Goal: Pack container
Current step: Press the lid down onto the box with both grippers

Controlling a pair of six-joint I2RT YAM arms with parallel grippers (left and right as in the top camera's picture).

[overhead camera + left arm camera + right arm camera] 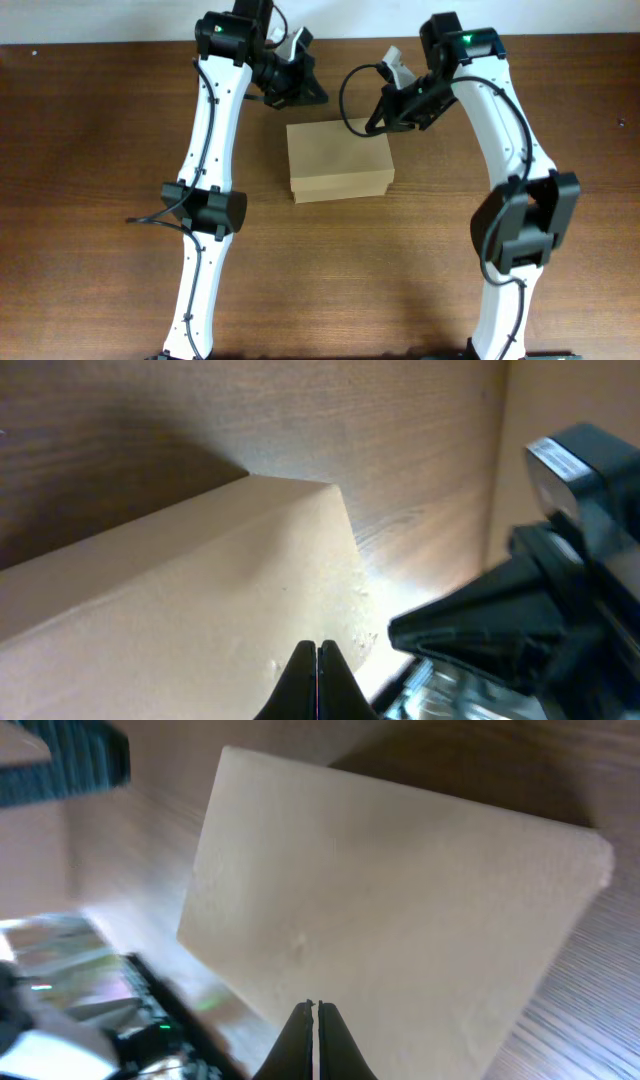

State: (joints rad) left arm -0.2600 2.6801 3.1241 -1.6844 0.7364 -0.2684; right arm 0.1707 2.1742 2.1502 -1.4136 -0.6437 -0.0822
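Container (340, 160): plain tan-brown cardboard, rectangular, unmarked, flap lid lying closed; sitting near the centre of the table (100, 150), long side running 9 to 3 o'clock.
Left end effector (317, 665): hanging at the container's 11 o'clock, fingers pressing together, gripping nothing.
Right end effector (314, 1025): hanging at its 1 o'clock corner, fingers pressing together, gripping nothing.
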